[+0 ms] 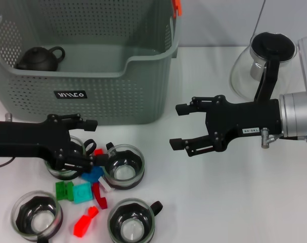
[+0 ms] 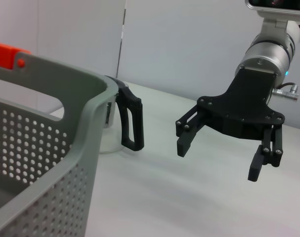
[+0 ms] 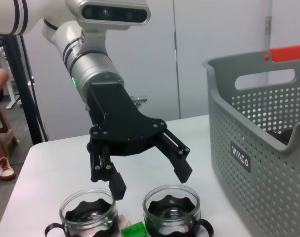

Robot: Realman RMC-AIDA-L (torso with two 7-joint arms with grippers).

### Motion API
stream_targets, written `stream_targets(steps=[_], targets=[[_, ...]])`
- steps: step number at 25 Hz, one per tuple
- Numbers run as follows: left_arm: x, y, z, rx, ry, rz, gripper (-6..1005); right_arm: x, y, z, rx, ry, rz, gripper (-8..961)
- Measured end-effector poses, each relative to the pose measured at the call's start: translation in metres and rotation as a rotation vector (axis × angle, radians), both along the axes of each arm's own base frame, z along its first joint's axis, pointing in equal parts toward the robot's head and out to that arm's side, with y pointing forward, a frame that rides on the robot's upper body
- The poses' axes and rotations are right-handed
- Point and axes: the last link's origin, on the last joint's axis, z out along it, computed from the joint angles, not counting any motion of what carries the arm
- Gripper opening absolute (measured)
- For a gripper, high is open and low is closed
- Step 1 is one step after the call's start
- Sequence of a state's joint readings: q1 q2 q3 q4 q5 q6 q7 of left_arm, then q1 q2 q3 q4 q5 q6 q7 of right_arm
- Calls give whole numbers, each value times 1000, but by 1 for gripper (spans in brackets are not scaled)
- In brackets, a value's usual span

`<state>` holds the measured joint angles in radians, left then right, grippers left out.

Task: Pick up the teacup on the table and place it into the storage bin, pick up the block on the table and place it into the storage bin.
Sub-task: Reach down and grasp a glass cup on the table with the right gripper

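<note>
1. Clutter filled the lower left of the head view: four glass teacups with dark inserts ringed a scatter of red, green, teal and blue blocks.
2. The left gripper hung over that cluster with its fingers spread wide and nothing between them. One finger was over the rim of the leftmost upper teacup. The other pointed toward the second teacup.
3. The storage bin stood at upper left, just behind the cups. A dark teapot lay in its left corner. No teacup or block showed inside it.
4. The right gripper hovered at centre right over bare table, fingers wide apart, holding nothing. A glass pitcher stood behind it at upper right.
5. Judged from this, the task had barely begun, with a cup pick most likely next.
6. The risk lay in the crowding. A descending finger could strike a cup rim or shove a neighbouring cup. It could also pinch a block against the glass.
7. A slick glass wall gripped off-centre might slip or tip on lifting.
8. The bin's tall front wall also needed clearing, or the cup could knock against it.
</note>
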<state>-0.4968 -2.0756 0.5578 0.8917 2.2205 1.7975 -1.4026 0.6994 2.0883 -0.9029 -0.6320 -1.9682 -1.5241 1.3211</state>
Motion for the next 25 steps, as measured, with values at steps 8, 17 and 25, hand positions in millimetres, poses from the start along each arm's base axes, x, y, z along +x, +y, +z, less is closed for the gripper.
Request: stream_targets(steps=[8,17,25], targets=[[1,0,-1,-1,-1,4,947,-6,4,0,-17,9,-50,911],[0,0,-2,-9,7,7,946,-7,2,-2,-14,-4,-6,898],[-5,-4,0,-2,7,24,946,-18,-20,5,-143,3,146,886]])
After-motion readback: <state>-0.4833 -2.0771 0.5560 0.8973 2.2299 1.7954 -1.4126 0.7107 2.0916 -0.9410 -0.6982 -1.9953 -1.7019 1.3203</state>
